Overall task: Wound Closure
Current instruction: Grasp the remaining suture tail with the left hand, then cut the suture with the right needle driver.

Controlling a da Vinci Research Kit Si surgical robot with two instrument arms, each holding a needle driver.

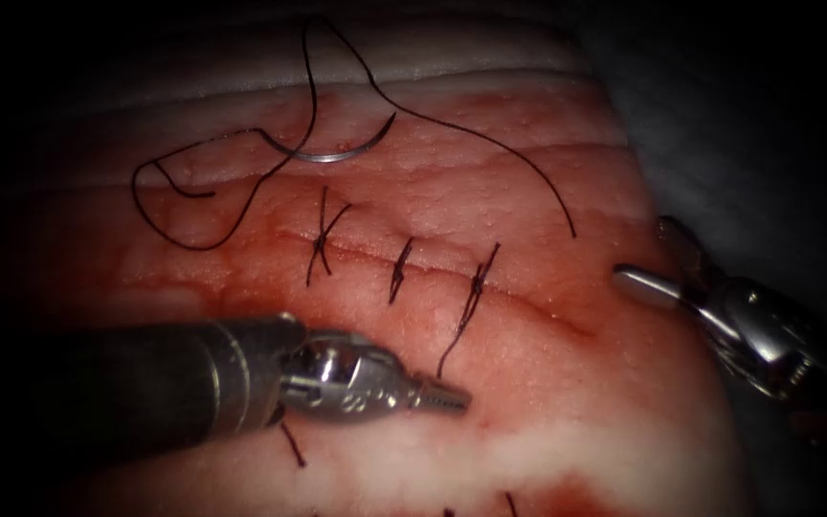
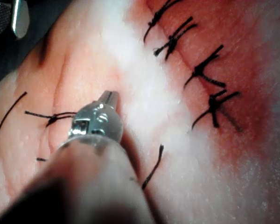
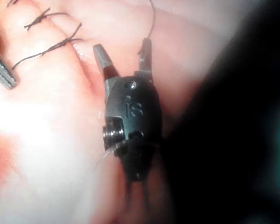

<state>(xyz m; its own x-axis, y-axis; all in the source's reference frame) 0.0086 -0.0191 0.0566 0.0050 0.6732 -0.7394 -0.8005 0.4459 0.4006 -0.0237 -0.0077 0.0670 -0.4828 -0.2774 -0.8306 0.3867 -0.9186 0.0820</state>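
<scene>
Lying loose on tissue [image 1: 528,191] beyond cut [image 1: 528,304]: needle [image 1: 332,153], thread [image 1: 490,144]. Left hand [image 1: 447,397] pressed together, empty; right hand [image 3: 123,56] spread, empty.

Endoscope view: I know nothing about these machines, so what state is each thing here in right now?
Left tool: jaws shut, holding nothing.
Right tool: jaws open, holding nothing.
Needle: lying free on the tissue, above the cut, not in the tissue.
Thread: slack, looping loose from the needle.
Cut: closed by three stitches.
Tissue: wet with red fluid.
</scene>
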